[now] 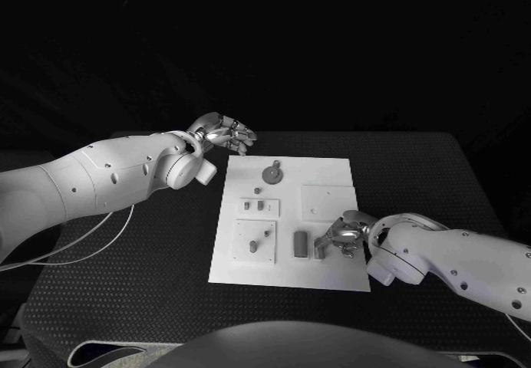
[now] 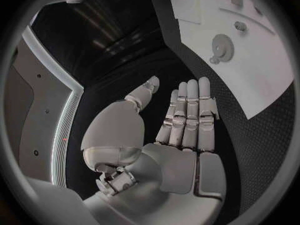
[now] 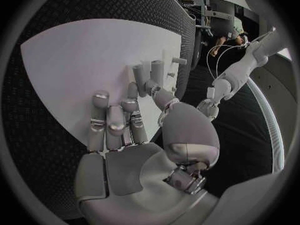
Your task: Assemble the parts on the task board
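Observation:
The white task board (image 1: 290, 268) lies in the middle of the table. On it are a grey gear (image 1: 271, 175), a small plate with pegs (image 1: 259, 205), a plate with a small part (image 1: 255, 242) and an upright grey block (image 1: 301, 244). My right hand (image 1: 343, 234) is low over the board's right side, just right of the block. Its fingers (image 3: 115, 116) curl toward the board, and its thumb (image 3: 164, 99) reaches a small grey part beside the block; whether it grips that part is hidden. My left hand (image 1: 225, 132) hovers past the board's far left corner, its flat fingers (image 2: 187, 110) holding nothing.
A plain square plate (image 1: 328, 201) sits on the board beside my right hand. Black table (image 1: 133, 291) surrounds the board on all sides. A thin white cable (image 1: 94, 249) trails under my left arm.

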Robot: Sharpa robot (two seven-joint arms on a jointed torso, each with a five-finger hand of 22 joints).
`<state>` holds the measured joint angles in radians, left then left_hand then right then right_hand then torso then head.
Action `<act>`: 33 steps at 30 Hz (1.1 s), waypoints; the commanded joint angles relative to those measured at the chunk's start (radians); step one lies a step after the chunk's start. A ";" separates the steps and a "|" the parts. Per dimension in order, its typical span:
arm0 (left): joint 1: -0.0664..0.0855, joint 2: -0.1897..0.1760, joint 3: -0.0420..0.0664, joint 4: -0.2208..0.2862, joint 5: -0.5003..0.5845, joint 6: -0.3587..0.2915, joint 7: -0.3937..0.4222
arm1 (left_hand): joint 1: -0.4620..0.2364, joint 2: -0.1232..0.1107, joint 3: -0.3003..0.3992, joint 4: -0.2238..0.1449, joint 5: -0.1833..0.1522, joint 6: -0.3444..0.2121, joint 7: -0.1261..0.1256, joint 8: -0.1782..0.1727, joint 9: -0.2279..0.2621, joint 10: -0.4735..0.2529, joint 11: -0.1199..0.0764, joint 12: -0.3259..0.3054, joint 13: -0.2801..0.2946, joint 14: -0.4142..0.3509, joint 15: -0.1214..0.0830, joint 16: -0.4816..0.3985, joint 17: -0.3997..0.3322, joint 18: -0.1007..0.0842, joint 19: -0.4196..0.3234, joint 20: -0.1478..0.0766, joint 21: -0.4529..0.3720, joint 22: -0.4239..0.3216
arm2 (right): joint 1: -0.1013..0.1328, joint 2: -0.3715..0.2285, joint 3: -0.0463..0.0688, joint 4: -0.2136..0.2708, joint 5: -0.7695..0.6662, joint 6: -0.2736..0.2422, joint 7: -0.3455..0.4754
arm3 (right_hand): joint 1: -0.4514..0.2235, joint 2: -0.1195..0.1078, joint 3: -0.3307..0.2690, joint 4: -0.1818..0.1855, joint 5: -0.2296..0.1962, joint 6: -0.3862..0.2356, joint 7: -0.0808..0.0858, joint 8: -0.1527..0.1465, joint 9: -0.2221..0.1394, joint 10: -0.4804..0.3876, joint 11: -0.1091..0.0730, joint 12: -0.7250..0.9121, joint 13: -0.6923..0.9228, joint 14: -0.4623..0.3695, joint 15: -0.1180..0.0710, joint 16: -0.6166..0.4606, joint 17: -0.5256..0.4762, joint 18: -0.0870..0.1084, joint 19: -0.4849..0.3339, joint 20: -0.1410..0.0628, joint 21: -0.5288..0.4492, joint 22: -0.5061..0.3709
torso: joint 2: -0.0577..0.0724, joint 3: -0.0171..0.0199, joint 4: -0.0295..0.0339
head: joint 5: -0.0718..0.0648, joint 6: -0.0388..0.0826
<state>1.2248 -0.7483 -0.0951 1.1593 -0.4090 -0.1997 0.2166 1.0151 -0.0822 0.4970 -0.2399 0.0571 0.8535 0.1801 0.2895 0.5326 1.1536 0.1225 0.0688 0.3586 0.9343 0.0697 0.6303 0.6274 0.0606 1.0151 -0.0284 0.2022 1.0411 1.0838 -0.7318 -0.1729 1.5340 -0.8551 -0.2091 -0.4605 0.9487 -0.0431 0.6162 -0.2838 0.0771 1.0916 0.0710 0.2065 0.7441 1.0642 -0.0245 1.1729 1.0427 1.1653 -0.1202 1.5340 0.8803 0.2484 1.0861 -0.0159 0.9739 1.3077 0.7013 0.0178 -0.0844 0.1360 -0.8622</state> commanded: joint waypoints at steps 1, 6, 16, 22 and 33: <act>0.001 0.001 0.001 0.002 0.005 0.011 0.005 | -0.009 -0.002 0.000 0.008 0.006 -0.007 0.001 0.003 -0.001 -0.005 0.000 0.000 -0.001 0.000 0.006 -0.006 0.002 0.011 -0.005 0.004 -0.004 0.002 | -0.003 0.006 -0.001 0.005 0.003 0.034 0.014 | -0.042 -0.027 0.001 0.018 0.003 -0.020 0.018 -0.008 -0.007 -0.012 0.005 -0.004 0.000 -0.013 0.000 -0.008 -0.006 0.013 0.001 0.003 -0.009 0.008 | 0.000 0.0001 -0.0001 | 0.000 0.000; 0.001 0.001 0.001 0.002 0.005 0.011 0.006 | -0.009 -0.002 0.000 0.008 0.006 -0.007 0.001 0.003 -0.001 -0.005 0.000 0.000 -0.002 0.000 0.006 -0.006 0.002 0.011 -0.005 0.004 -0.004 0.002 | -0.003 0.006 -0.001 0.004 0.007 0.037 0.016 | -0.100 -0.072 0.011 0.067 0.003 -0.027 0.021 -0.014 -0.015 -0.019 0.008 -0.005 0.001 -0.017 0.003 -0.011 -0.006 0.013 0.002 0.001 -0.015 0.006 | 0.000 0.0003 0.0004 | 0.000 0.000; 0.001 0.000 0.001 0.003 0.005 0.011 0.005 | -0.009 -0.002 0.000 0.008 0.006 -0.008 0.001 0.003 -0.002 -0.005 0.000 0.000 -0.002 0.000 0.006 -0.007 0.003 0.011 -0.005 0.004 -0.004 0.002 | -0.003 0.005 -0.001 0.002 0.010 0.042 0.018 | -0.129 -0.115 0.029 0.110 0.002 -0.034 0.024 -0.016 -0.019 -0.027 0.010 -0.004 0.002 -0.021 0.004 -0.012 -0.004 0.013 0.001 -0.001 -0.018 0.008 | 0.000 0.0003 -0.0002 | 0.001 -0.001; 0.001 0.000 0.001 0.003 0.005 0.011 0.005 | -0.008 -0.003 0.001 0.008 0.006 -0.009 0.002 0.003 -0.002 -0.006 0.000 0.000 -0.002 0.000 0.006 -0.007 0.003 0.011 -0.006 0.004 -0.004 0.002 | -0.003 0.005 -0.001 0.001 0.010 0.045 0.018 | -0.126 -0.123 0.036 0.117 0.002 -0.036 0.024 -0.016 -0.020 -0.029 0.011 -0.003 0.002 -0.022 0.005 -0.012 -0.004 0.013 0.000 -0.002 -0.018 0.009 | 0.000 0.0000 -0.0001 | 0.001 -0.003; 0.001 0.000 0.001 0.002 0.005 0.012 0.005 | -0.008 -0.002 0.001 0.008 0.006 -0.009 0.002 0.003 -0.002 -0.006 0.000 0.000 -0.002 0.000 0.006 -0.008 0.004 0.011 -0.006 0.004 -0.004 0.002 | -0.003 -0.005 -0.001 -0.001 -0.031 0.000 0.057 | -0.087 -0.076 0.030 0.058 0.001 -0.034 0.024 -0.010 -0.017 -0.031 0.011 0.002 0.004 -0.023 0.005 -0.009 -0.002 0.013 -0.002 -0.002 -0.014 0.014 | 0.000 0.0003 -0.0003 | 0.001 -0.002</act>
<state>1.2249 -0.7491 -0.0952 1.1594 -0.4089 -0.1993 0.2159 1.0130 -0.0843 0.4997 -0.2372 0.0571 0.8500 0.1836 0.2895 0.5319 1.1536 0.1225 0.0688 0.3578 0.9343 0.0697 0.6264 0.6301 0.0539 1.0151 -0.0284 0.2022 1.0427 1.0843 -0.7362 -0.1721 1.5304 -0.8590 -0.1950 -0.4509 0.8615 -0.1236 0.6469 -0.2214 0.0814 1.0793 0.0755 0.1946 0.7227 1.0395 -0.0140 1.1730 1.0454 1.1491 -0.1142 1.5283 0.8774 0.2540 1.0842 -0.0140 0.9624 1.3077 0.7013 0.0179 -0.0844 0.1372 -0.8655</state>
